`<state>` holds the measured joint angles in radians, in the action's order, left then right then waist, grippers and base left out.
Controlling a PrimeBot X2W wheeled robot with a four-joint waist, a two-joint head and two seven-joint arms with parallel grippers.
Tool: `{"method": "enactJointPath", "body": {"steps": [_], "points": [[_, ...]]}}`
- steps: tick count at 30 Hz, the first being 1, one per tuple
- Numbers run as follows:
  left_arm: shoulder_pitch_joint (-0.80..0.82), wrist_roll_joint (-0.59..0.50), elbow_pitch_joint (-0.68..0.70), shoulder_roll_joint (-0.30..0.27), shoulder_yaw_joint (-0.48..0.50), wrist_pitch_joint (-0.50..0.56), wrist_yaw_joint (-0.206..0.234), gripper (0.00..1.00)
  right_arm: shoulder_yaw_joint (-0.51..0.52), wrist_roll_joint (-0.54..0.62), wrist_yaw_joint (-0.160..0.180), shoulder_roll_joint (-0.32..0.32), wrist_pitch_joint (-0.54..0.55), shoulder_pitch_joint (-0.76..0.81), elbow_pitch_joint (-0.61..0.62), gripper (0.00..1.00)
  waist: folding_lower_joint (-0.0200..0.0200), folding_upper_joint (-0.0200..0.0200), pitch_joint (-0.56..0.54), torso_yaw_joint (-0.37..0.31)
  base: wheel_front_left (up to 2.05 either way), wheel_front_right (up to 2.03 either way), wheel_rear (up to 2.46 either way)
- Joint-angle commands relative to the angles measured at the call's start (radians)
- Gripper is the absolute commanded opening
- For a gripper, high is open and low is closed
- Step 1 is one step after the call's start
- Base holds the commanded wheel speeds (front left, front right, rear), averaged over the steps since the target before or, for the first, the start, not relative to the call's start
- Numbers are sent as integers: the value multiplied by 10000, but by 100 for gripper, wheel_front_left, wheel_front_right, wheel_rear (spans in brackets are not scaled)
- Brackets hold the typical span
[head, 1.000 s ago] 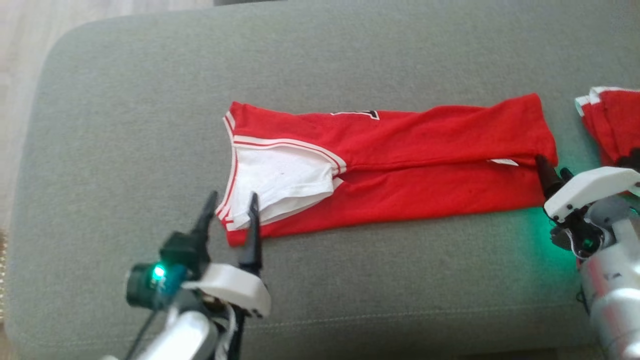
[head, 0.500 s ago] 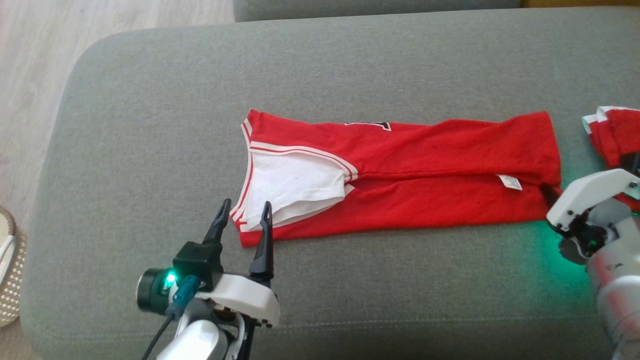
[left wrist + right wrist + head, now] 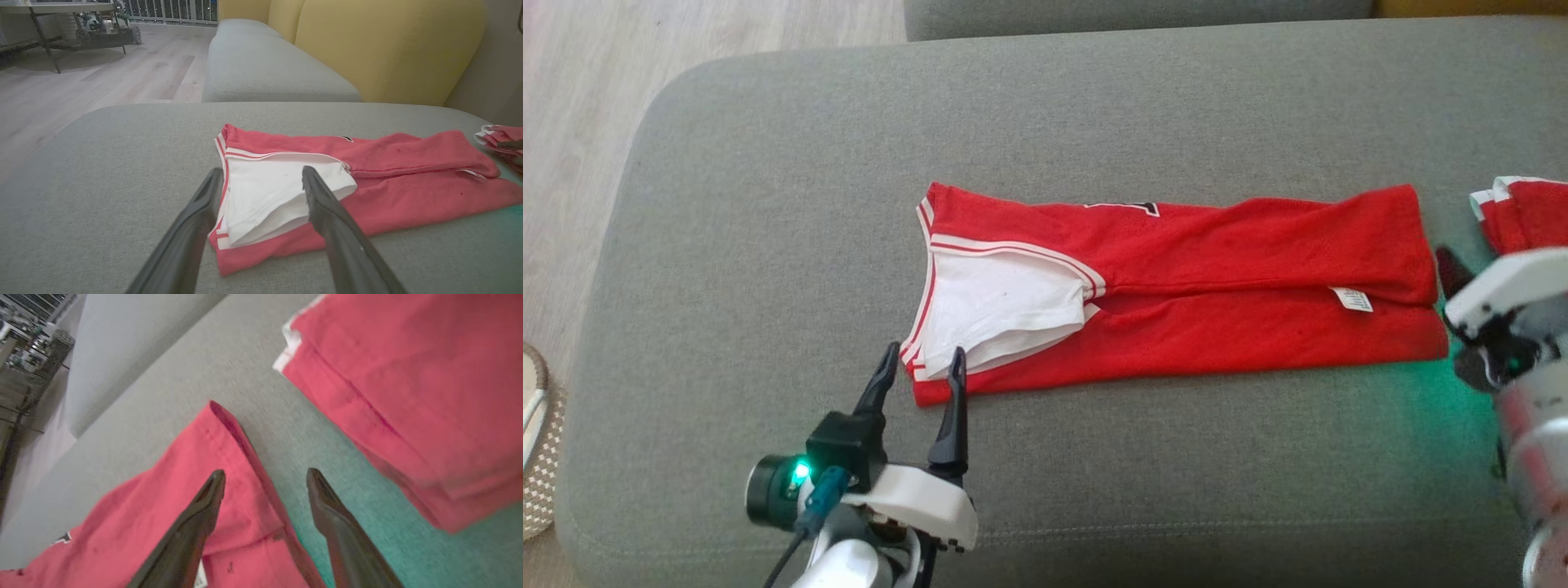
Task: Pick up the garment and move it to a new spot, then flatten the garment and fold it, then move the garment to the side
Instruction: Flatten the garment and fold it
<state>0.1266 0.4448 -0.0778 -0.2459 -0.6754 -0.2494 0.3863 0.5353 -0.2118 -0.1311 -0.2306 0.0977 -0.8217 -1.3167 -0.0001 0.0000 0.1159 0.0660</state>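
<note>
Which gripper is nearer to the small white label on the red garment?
Right. The right gripper is at the hem end of the red garment, close to the label; the left gripper is at the opposite end, by the white panel.

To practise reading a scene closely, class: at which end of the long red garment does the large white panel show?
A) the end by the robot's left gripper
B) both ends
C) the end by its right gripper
A: the white panel of the red garment lies just ahead of the left gripper; the opposite end is red, bearing only a small label.
</note>
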Motion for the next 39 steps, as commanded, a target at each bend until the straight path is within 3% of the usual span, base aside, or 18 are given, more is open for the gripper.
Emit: {"method": "enactJointPath", "body": {"steps": [1, 10, 21, 24, 26, 29, 30, 35, 39], "points": [[267, -134, 297, -13, 341, -123, -48, 100, -115, 73, 4, 66, -199, -564, 260, 100, 1, 0, -18, -25, 0, 0, 0], [506, -272, 265, 19, 162, -124, -320, 100, 485, 1080, 4, 8, -153, -26, 260, 100, 1, 0, 155, 324, 0, 0, 0], [556, -347, 315, 153, 235, -124, -428, 100, 2225, 2994, 4, 316, 341, 375, 305, 97, 1, 0, 165, 572, 0, 0, 0], [608, -407, 364, 199, 268, -124, -464, 100, 2682, 3471, 4, 385, 472, 284, 466, 80, 1, 0, 308, 669, 0, 0, 0], [638, -444, 398, 229, 315, -124, -484, 100, 2960, 3784, 4, 465, 586, 209, 596, 45, 1, 0, 421, 717, 0, 0, 0], [668, -513, 407, 277, 384, -124, -512, 100, 3313, 4220, 4, 595, 740, 83, 787, 4, 1, 0, 610, 784, 0, 0, 0], [681, -540, 404, 296, 402, -124, -527, 100, 3413, 4360, 4, 650, 783, 45, 843, 0, 1, 0, 661, 800, 0, 0, 0], [692, -647, 366, 383, 544, -124, -564, 100, 3697, 4947, 4, 895, 832, -143, 1056, 0, 1, 0, 809, 751, 0, 0, 0], [523, -709, 354, 413, 789, -124, -526, 100, 3332, 5386, 4, 720, 388, -461, 1198, 0, 1, 0, 667, 429, 0, 0, 0]]}}
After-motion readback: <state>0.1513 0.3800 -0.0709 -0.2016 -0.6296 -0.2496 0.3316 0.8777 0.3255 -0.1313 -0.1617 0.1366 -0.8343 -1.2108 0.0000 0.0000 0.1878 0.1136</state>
